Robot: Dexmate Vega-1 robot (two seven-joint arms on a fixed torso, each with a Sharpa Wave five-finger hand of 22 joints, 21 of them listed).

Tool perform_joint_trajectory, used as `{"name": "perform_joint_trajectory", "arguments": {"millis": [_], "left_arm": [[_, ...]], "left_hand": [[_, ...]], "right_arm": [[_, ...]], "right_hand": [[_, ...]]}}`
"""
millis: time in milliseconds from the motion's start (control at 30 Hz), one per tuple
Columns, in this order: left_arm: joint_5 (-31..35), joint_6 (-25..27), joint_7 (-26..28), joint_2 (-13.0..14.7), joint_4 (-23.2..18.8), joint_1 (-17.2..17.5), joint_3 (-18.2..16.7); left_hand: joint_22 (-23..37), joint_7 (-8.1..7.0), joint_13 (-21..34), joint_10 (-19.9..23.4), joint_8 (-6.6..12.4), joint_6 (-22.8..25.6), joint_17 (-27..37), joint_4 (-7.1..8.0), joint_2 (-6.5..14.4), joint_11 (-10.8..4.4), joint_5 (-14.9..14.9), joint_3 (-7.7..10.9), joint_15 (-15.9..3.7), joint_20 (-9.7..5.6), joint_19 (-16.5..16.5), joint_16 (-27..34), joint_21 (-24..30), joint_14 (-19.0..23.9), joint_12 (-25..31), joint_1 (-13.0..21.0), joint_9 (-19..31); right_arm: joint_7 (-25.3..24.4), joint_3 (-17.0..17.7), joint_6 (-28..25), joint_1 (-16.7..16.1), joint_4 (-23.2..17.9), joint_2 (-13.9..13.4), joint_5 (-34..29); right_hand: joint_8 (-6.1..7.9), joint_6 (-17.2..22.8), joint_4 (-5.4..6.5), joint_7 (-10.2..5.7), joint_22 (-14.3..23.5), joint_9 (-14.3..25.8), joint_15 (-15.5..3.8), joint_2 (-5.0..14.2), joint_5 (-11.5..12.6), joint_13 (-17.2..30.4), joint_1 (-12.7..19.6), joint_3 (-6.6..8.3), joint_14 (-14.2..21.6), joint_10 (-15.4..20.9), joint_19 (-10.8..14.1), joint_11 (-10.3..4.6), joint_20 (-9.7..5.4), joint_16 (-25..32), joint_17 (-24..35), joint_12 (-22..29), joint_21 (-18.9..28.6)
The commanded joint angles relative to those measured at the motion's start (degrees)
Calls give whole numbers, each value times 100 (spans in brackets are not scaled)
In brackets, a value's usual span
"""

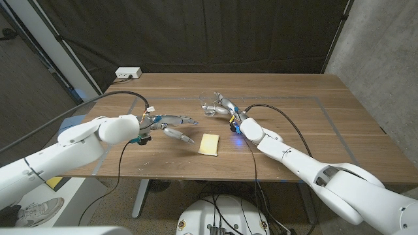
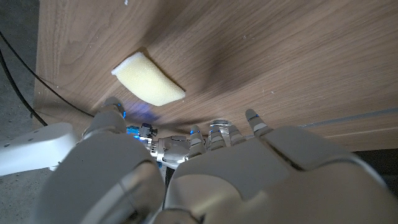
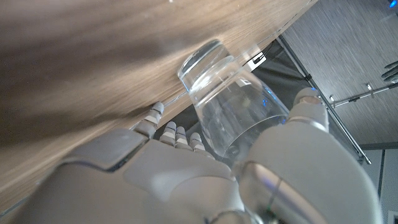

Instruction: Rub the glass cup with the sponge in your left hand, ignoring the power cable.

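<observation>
On the table the sponge (image 1: 209,144) lies ungrabbed by the empty, spread left hand (image 1: 171,126), right hand (image 1: 226,111) is open beside the glass cup (image 1: 210,105), rubbing's not started

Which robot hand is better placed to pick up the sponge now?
Left. The left robot hand is open beside the sponge; the right robot hand is open beside the glass cup.

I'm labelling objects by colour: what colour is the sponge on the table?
Pale yellow. The sponge shows best in the left wrist view, lying on the wooden table.
</observation>
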Motion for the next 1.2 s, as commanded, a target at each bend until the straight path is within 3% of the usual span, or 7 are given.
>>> {"name": "perform_joint_trajectory", "arguments": {"millis": [33,100,233,433,800,967,1200], "left_arm": [[-56,92,-44,-32,82,-103,81],[-59,104,-54,-42,95,-135,108],[-49,120,-86,-55,121,-216,172],[-54,109,-103,-85,179,-325,254],[-124,90,-43,-93,250,-372,285],[-105,70,-84,-112,303,-479,373],[18,32,-61,-189,390,-638,515]], "left_hand": [[21,2,35,-48,-18,-27,32,0,1,10,52,-20,-2,-33,-106,24,-34,-117,-1,-11,9],[22,-1,35,-48,-20,-29,32,4,3,15,54,-24,-5,-33,-107,24,-35,-121,-1,-14,10],[22,-1,35,-57,-26,-38,33,10,6,12,56,-32,0,-33,-113,24,-39,-125,-3,-20,10],[23,16,36,-77,-41,-66,33,20,10,27,63,-49,1,-37,-131,21,-49,-142,-9,-30,10],[25,1,37,-115,-57,-96,33,32,8,34,74,-76,11,-34,-141,14,-56,-176,-19,-42,11],[26,5,38,-140,-62,-104,33,37,5,29,80,-92,15,-33,-142,7,-59,-204,-26,-48,11],[27,-20,38,-67,-24,-3,30,41,11,14,95,-116,18,-22,-122,37,-57,-142,9,-42,12]], "right_arm": [[-285,-21,691,344,1106,521,-65],[-392,-26,571,307,997,510,-149],[-495,-23,384,239,754,467,-241],[-654,-7,409,240,768,550,-258],[-519,-20,721,435,1357,769,-161],[-591,6,995,548,1725,890,-141],[-756,133,1098,505,1724,896,-82]], "right_hand": [[57,-835,-35,-58,9,9,-19,14,54,22,144,-44,76,-561,107,-44,24,36,13,71,37],[89,-766,-45,-80,11,9,-62,25,62,23,196,-53,128,-519,10,-66,8,47,14,90,-12],[240,-402,-7,-327,53,3,-166,111,53,38,318,-134,475,-55,-170,-513,-109,131,59,287,-85],[439,218,-72,-557,96,-39,-374,478,29,62,878,9,1202,711,248,-1150,-273,285,111,624,83],[806,1649,-31,-1060,163,-135,-924,1174,-99,132,1530,290,2419,1686,1081,-1490,-667,636,373,1121,416],[836,2029,-41,-1173,195,-155,-1395,1356,-240,213,1740,304,3099,2316,1616,-1724,-1050,1040,646,1475,637],[1011,2735,-41,-1273,236,-152,-1637,1345,-389,299,1847,209,3584,2956,1836,-1749,-1112,1394,931,1846,772]]}}
